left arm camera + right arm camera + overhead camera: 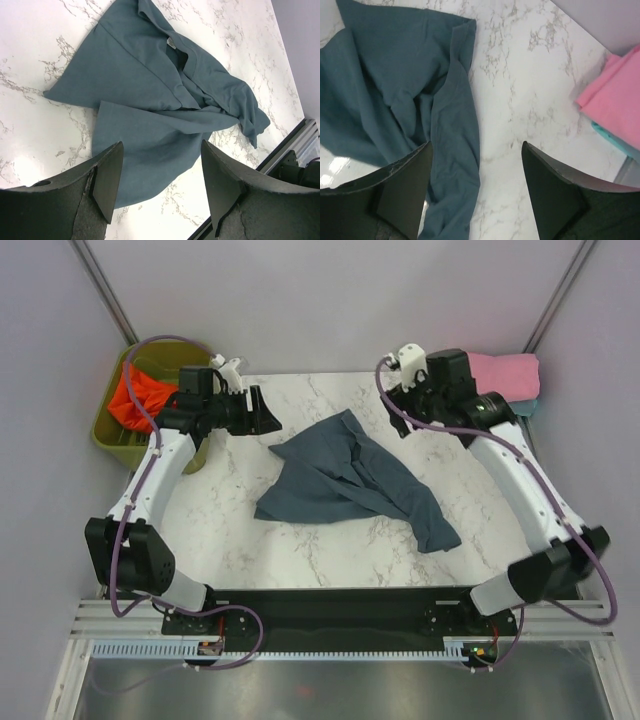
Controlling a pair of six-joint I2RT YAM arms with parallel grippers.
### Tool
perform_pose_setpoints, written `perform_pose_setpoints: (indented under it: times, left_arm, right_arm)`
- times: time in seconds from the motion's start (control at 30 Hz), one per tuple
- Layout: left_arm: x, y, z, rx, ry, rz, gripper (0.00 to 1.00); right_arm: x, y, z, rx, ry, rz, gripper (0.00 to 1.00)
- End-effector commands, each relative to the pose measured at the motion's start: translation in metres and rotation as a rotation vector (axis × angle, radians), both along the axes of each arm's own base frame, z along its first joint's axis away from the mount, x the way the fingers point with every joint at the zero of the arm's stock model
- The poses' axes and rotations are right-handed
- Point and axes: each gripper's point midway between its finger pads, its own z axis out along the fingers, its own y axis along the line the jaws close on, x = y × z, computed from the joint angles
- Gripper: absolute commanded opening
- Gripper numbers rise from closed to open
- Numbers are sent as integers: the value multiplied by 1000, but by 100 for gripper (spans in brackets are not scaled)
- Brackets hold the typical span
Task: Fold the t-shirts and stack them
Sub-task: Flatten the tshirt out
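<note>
As left tool (160, 172), right tool (476, 167) hover spread wide, t-shirt (345, 480) lies crumpled btwn.

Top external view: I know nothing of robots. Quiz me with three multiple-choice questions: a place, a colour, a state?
1. Where is the orange-red cloth shirt? A on the floor; B in the olive-green plastic bin; C on a hanger.
2. What colour is the folded cloth shirt topping the far-right pile? A pink; B yellow; C white.
3. The slate blue-grey cloth t-shirt is: A neatly folded; B rolled up; C lying crumpled.
Answers: B, it spills from the bin; A, pink lies over a teal shirt; C, it sprawls in wrinkles.
</note>
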Motion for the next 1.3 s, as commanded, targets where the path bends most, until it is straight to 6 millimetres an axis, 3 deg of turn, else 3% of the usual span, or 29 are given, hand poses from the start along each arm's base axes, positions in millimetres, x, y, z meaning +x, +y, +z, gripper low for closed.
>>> perform_pose_setpoints:
  times: [0.0, 0.03, 0.1, 0.13, 0.2, 0.23, 0.27, 0.3, 0.33, 0.37, 0.53, 0.6, 0.83, 1.03, 1.1, 1.17, 1.2, 1.23, 1.27]
  left_arm:
    - [-3, -5, 1, -17, 1, -29, 70]
    - [-2, -3, -7, -3, 14, -28, 70]
    - [-6, -2, -14, 0, 31, -28, 70]
    - [-8, -2, -16, 0, 35, -28, 70]
    - [-12, -1, -18, 1, 40, -28, 70]
    - [-13, -1, -18, 1, 41, -28, 70]
    - [-15, -1, -16, 0, 35, -28, 70]
    - [-18, 0, -19, 1, 41, -28, 70]
    - [-20, 0, -20, 1, 43, -28, 70]
    - [-21, 1, -19, 1, 40, -26, 70]
    - [-31, 2, -34, 5, 79, -25, 70]
    - [-35, 3, -37, 6, 84, -25, 70]
    - [-26, 6, -10, -3, 14, -13, 70]
    - [-30, 11, -27, 2, 58, 0, 70]
    - [-31, 12, -28, 2, 61, 1, 70]
    - [-37, 13, -32, 3, 67, 3, 70]
    - [-39, 14, -31, 3, 64, 4, 70]
    - [-31, 45, -48, 161, 48, 120, 70]
    - [-37, 47, -54, 162, 71, 126, 70]
  right_arm:
    - [56, 29, -22, -22, -7, 88, 79]
    - [72, 39, -55, -34, 58, 106, 77]
    - [95, 57, -61, -8, 51, 145, 76]
    - [114, 68, -76, -6, 70, 155, 74]
    - [128, 84, -90, 20, 93, 194, 71]
    - [136, 91, -110, 20, 125, 209, 67]
    - [145, 100, -101, 38, 93, 231, 65]
    - [150, 110, -113, 53, 112, 258, 63]
    - [151, 119, -110, 81, 113, 279, 63]
    - [155, 129, -97, 116, 89, 306, 63]
    - [137, 173, -101, 258, 185, 417, 61]
    - [126, 178, -106, 258, 214, 439, 61]
    - [79, 208, -148, 203, 338, 567, 64]
    - [70, 245, -184, 159, 369, 595, 64]
    - [71, 254, -198, 142, 368, 604, 64]
    - [77, 266, -197, 172, 353, 603, 64]
    - [78, 270, -209, 182, 372, 603, 64]
    - [78, 279, -204, 212, 367, 615, 64]
    - [80, 285, -204, 226, 355, 623, 64]
